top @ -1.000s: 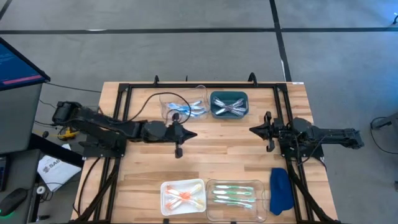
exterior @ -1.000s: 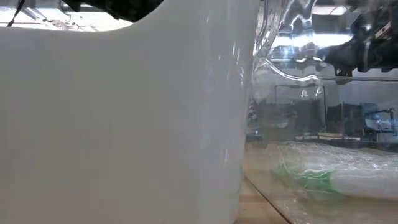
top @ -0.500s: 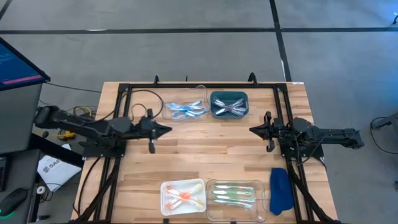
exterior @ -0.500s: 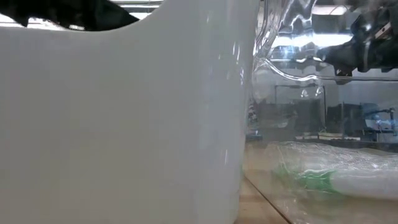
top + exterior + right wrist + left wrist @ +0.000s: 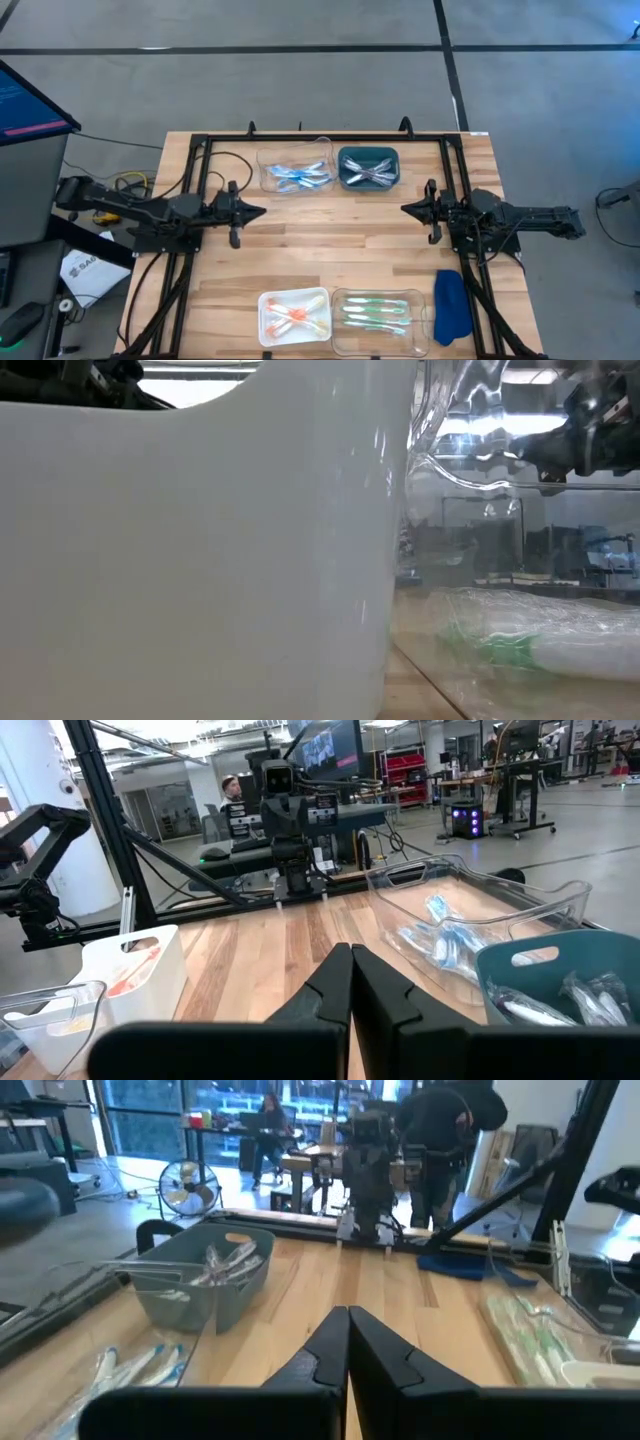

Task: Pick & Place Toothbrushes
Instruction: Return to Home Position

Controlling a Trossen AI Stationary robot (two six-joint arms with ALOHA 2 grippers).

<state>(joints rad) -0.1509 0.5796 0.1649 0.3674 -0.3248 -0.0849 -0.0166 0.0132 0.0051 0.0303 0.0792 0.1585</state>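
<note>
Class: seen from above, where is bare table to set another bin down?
Mid-table wood between the left gripper and right gripper, bordered by the blue-brush bin and teal bin, is bare. Crowded: white bin, green-brush bin, blue cloth.

Soft, even light falls from overhead on the wooden surface [image 5: 340, 240], and shadows there are faint and short. In the low view the near white bin [image 5: 200, 560] sits right at the lens, a bright, featureless wall. The clear tray [image 5: 520, 620] to its right carries streaky glare and warps the green toothbrushes [image 5: 500, 648] inside. Far windows [image 5: 150, 1100] glow in the left wrist view, and ceiling lights [image 5: 200, 730] flare white in the right wrist view.
</note>
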